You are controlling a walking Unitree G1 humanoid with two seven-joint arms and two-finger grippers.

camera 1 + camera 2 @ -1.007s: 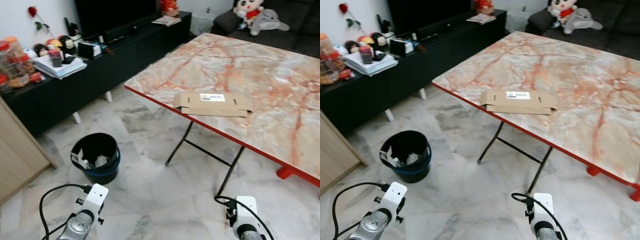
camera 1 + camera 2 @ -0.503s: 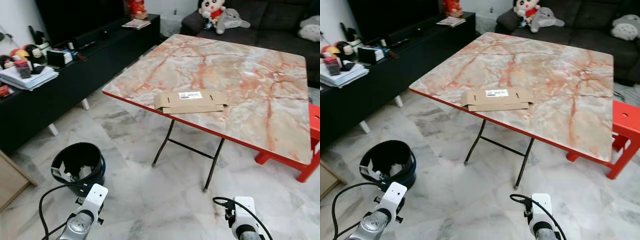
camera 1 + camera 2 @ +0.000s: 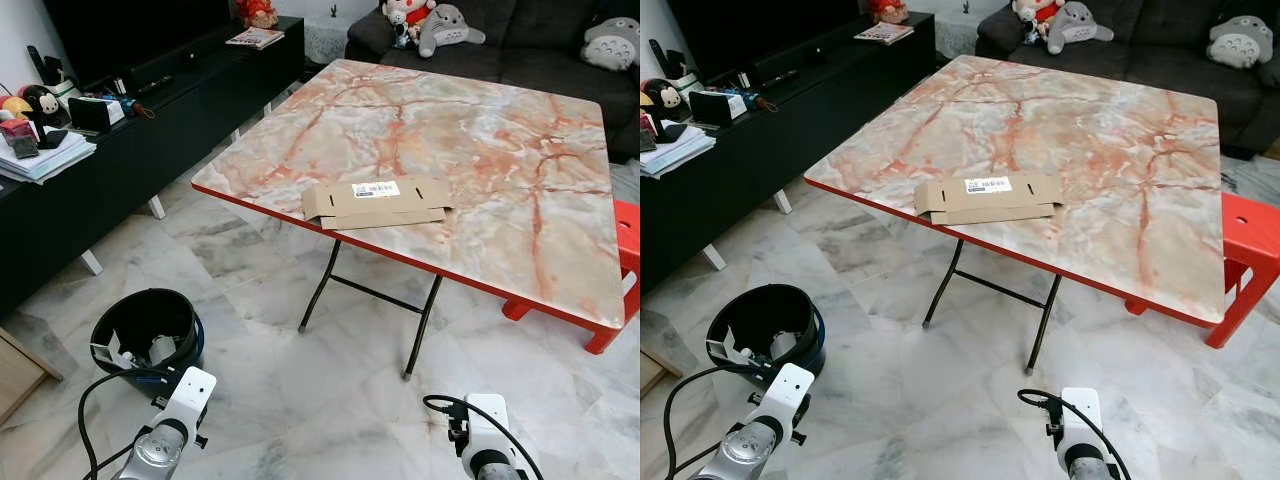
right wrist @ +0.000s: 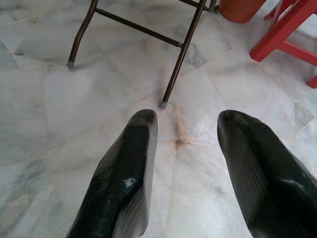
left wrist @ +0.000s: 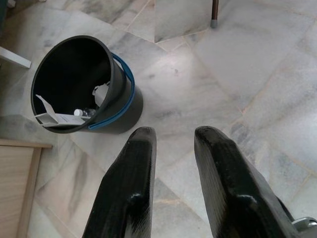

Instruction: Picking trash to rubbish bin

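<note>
A flattened brown cardboard box (image 3: 378, 203) with a white label lies near the front edge of the marble-topped folding table (image 3: 480, 150). A black rubbish bin (image 3: 147, 338) with a blue band stands on the floor at the left, holding some white scraps. Both arms hang low at the bottom of the head views. My left gripper (image 5: 171, 136) is open above the floor, with the bin (image 5: 79, 87) a short way beyond its fingertips. My right gripper (image 4: 187, 119) is open over bare floor near the table's legs (image 4: 181, 52), holding nothing.
A long black TV cabinet (image 3: 120, 150) with papers and small items runs along the left. A red stool (image 3: 625, 275) stands at the table's right end, a dark sofa (image 3: 520, 40) with plush toys behind. A wooden panel (image 3: 18, 370) sits at far left. Marble floor lies between bin and table.
The camera has swung to the right and backed off, so the whole table and the red stool have come into view. The box and bin have not moved. Both arms still hang low.
</note>
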